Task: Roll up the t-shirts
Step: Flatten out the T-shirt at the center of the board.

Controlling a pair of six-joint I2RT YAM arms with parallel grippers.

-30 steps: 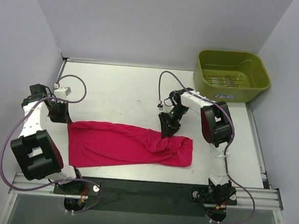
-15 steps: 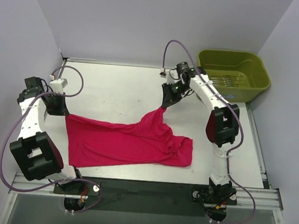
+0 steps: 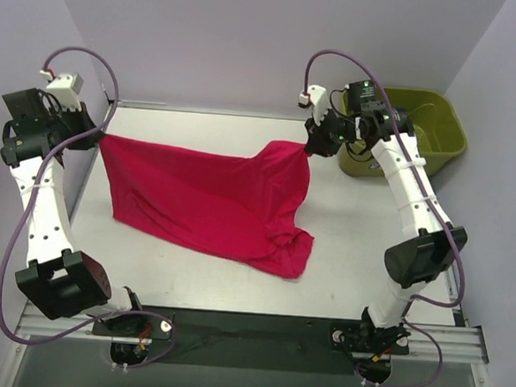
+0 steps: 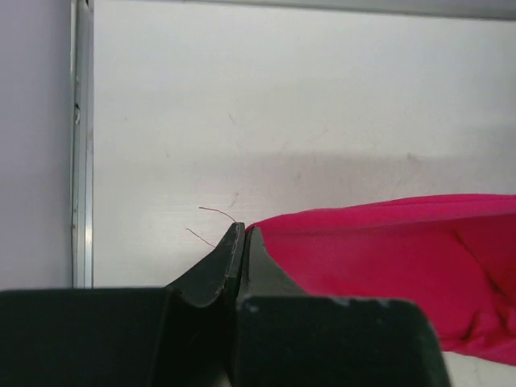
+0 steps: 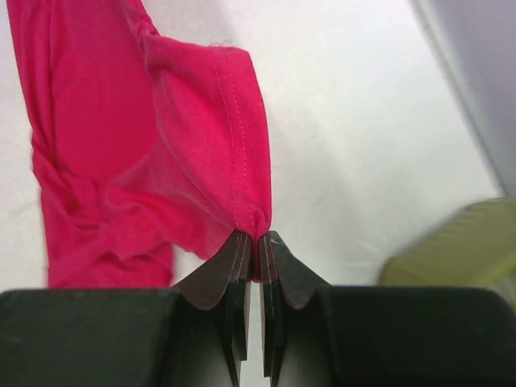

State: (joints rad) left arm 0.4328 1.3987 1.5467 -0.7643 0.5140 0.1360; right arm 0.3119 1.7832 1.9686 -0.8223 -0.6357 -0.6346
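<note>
A magenta-red t-shirt (image 3: 209,199) hangs stretched between my two raised grippers, its lower part draping down to the table near the middle. At the far left my left gripper (image 3: 96,134) is shut on one corner of the cloth; in the left wrist view the fabric (image 4: 387,258) runs off to the right from the closed fingertips (image 4: 243,230). My right gripper (image 3: 311,147) is shut on the other upper corner, and in the right wrist view a stitched hem (image 5: 238,145) is pinched between the tips (image 5: 256,236).
An olive-green plastic tub (image 3: 431,126) stands at the back right corner, just behind the right arm, and shows at the edge of the right wrist view (image 5: 459,250). Grey walls close in on the left, back and right. A metal rail (image 3: 249,321) runs along the table's near edge.
Both grippers have risen and moved apart and back, lifting the t-shirt off the table and stretching it. One second ago it lay flat near the front, the right gripper at its right part.
</note>
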